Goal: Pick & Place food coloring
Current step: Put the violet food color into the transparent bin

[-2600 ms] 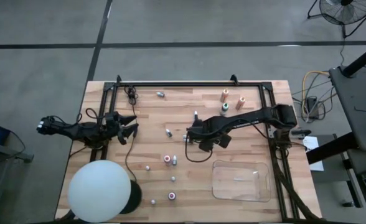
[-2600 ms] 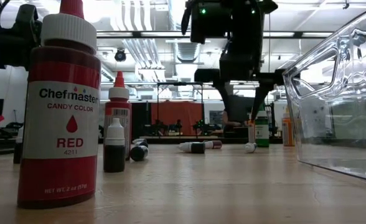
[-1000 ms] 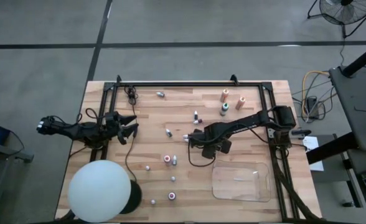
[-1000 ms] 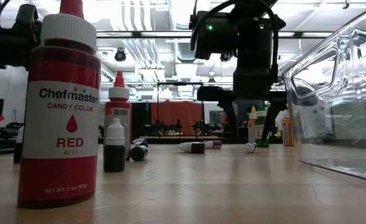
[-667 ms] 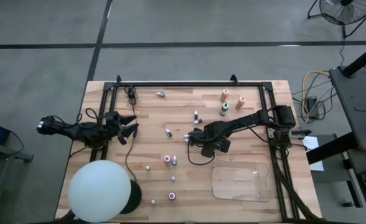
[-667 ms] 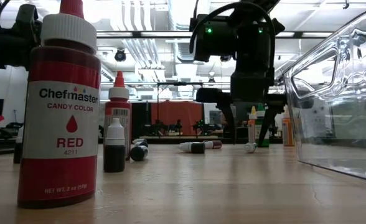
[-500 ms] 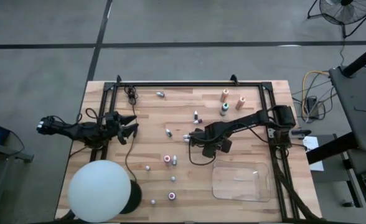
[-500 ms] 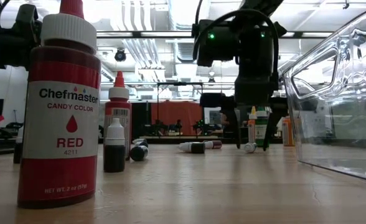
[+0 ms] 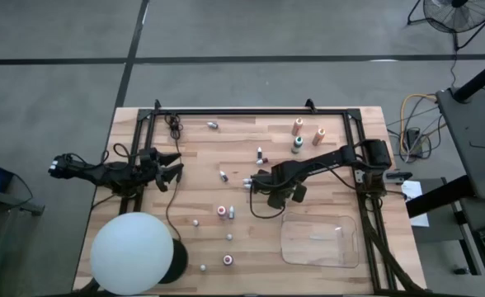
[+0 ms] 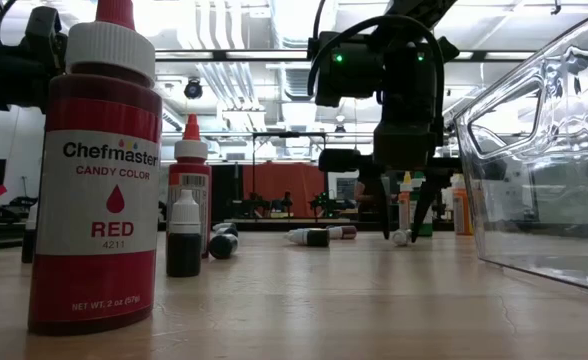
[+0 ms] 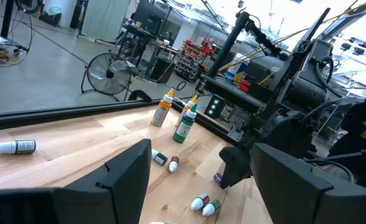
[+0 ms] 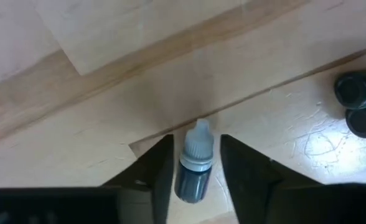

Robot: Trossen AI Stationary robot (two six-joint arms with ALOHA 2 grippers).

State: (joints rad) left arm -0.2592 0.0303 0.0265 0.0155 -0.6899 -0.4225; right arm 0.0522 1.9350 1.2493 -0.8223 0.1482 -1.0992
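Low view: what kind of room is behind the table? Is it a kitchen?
Probably not a kitchen. It looks like a big workshop or robot lab: long ceiling lights and pipes, machine racks far back, and a wooden table with two dark robot arms.

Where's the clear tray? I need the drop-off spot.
High view: the tray lies at the table's near right corner, just below the right claw.

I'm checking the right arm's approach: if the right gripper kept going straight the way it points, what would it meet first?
The right gripper points down at the wooden table. The small white-capped bottle already lies between its fingers, so the tabletop itself probably comes first.
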